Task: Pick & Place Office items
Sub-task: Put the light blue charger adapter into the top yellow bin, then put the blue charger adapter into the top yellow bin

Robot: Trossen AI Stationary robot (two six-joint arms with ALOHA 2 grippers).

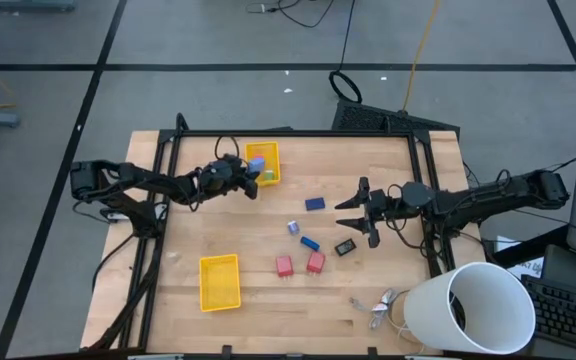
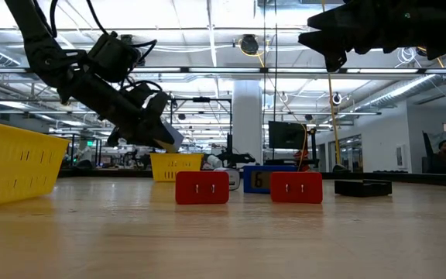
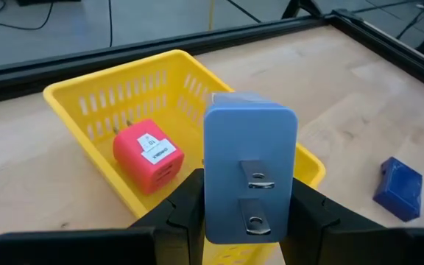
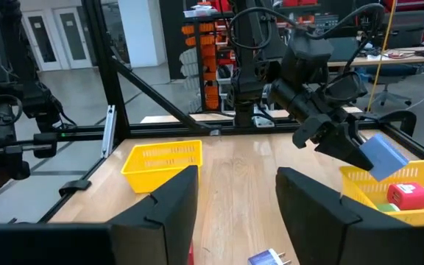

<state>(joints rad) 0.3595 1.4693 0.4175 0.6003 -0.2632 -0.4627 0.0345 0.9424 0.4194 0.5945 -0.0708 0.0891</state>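
High view: the left gripper (image 1: 251,178) is hovering at the yellow tray (image 1: 269,153), upper centre.

Left wrist view: its fingers are clamping a light-blue block (image 3: 249,175) above that tray, beside a red block (image 3: 148,153). Next probably lowering and releasing.

Right wrist view: the right gripper (image 4: 236,197) is waiting, fingers apart.

Pale blue plug block (image 3: 249,173) with silvery prongs; red block (image 3: 148,154), white label; yellow slotted tray (image 3: 94,103); light wooden worktop (image 1: 258,240).

Left gripper (image 1: 253,178) clamped on a piece, near desk's far edge, right gripper (image 1: 353,213) open, raised mid-desk
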